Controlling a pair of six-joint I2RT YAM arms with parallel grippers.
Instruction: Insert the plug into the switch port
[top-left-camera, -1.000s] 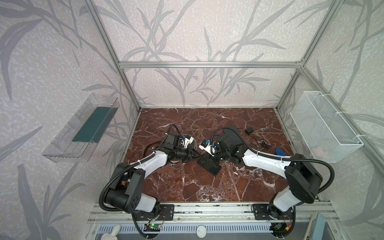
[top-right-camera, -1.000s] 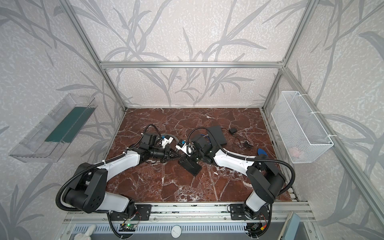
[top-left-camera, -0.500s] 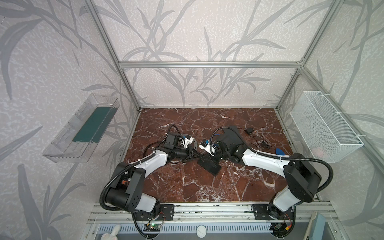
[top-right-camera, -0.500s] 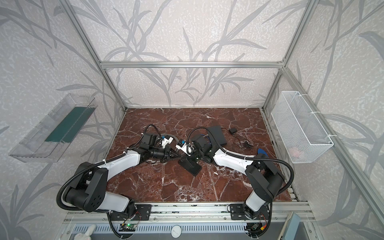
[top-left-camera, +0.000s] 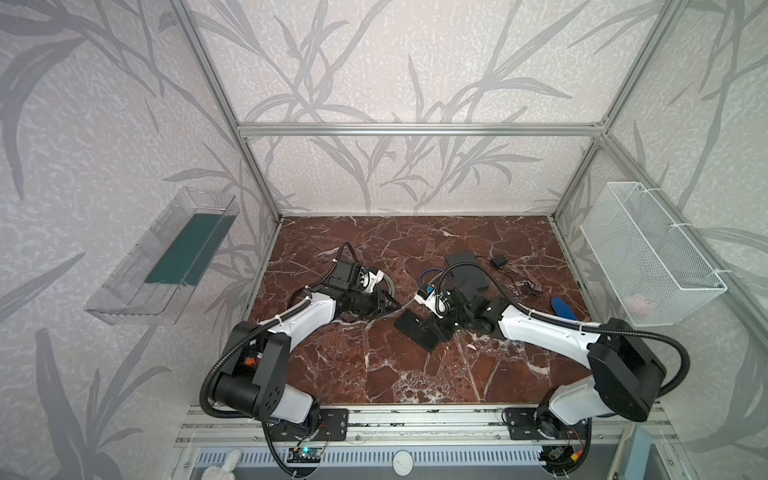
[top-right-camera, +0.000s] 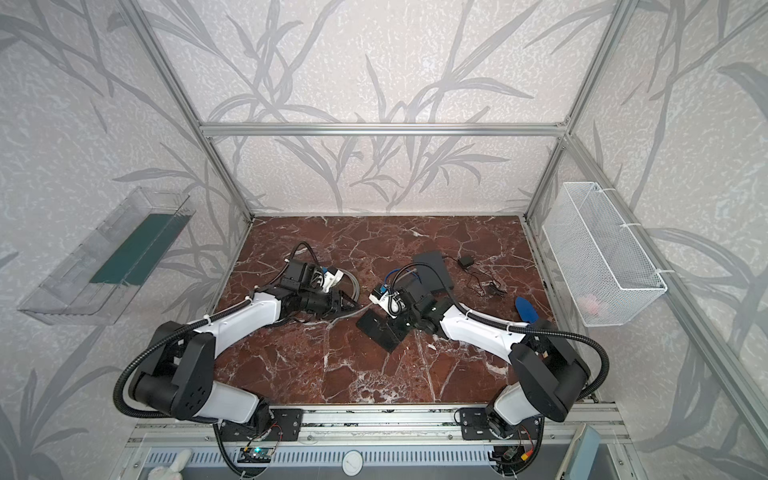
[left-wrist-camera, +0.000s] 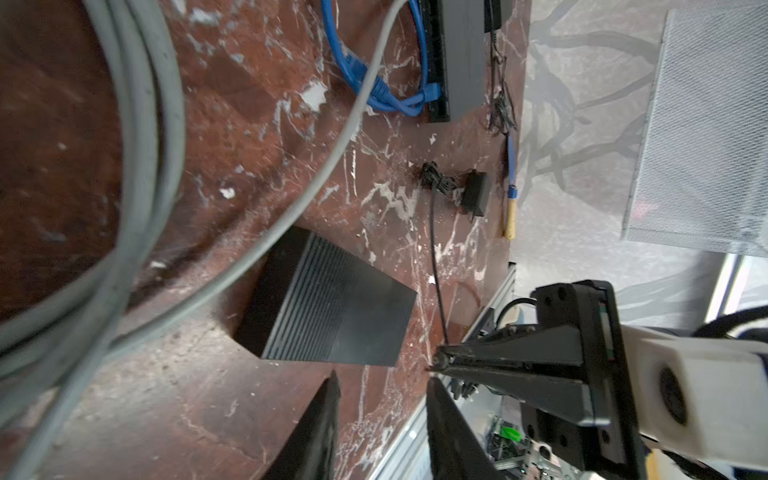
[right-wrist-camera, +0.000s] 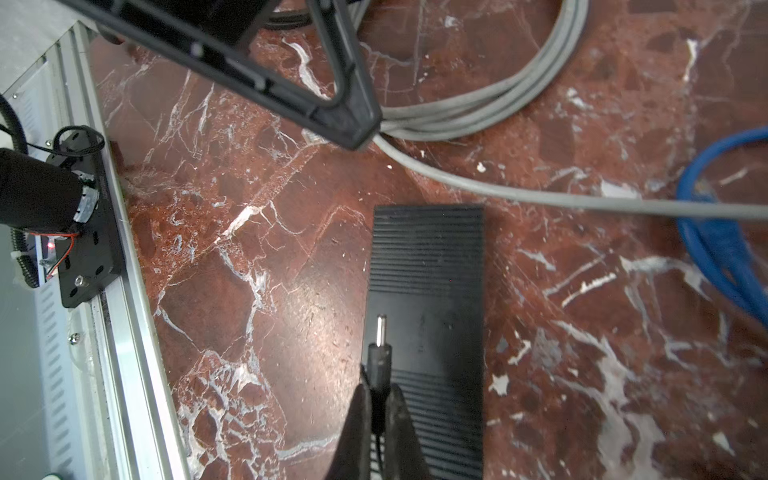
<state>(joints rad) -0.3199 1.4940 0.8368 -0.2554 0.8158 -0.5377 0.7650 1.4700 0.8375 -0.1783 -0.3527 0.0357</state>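
My right gripper (right-wrist-camera: 377, 388) is shut on the black barrel plug (right-wrist-camera: 378, 353), whose metal tip sticks out over the top face of the black ribbed switch (right-wrist-camera: 428, 266). In both top views this gripper (top-left-camera: 432, 322) (top-right-camera: 395, 324) hovers at the switch (top-left-camera: 415, 330) (top-right-camera: 376, 328) in mid-table. The port is hidden. My left gripper (left-wrist-camera: 382, 382) is open and empty, just left of the switch (left-wrist-camera: 332, 307) in a top view (top-left-camera: 388, 305). The plug's thin black cord (left-wrist-camera: 432, 249) runs to a small adapter (left-wrist-camera: 473, 193).
A grey cable coil (right-wrist-camera: 478, 108) lies by the left gripper, and one strand crosses behind the switch. A second black box (top-left-camera: 465, 270) with blue cables (left-wrist-camera: 374, 91) sits farther back. A white wire basket (top-left-camera: 648, 253) hangs on the right wall, a clear tray (top-left-camera: 166, 257) on the left.
My left gripper's jaws have parted. My right gripper's jaws have closed on the plug. My left arm has stayed almost in place; my right arm has moved a little to the right.
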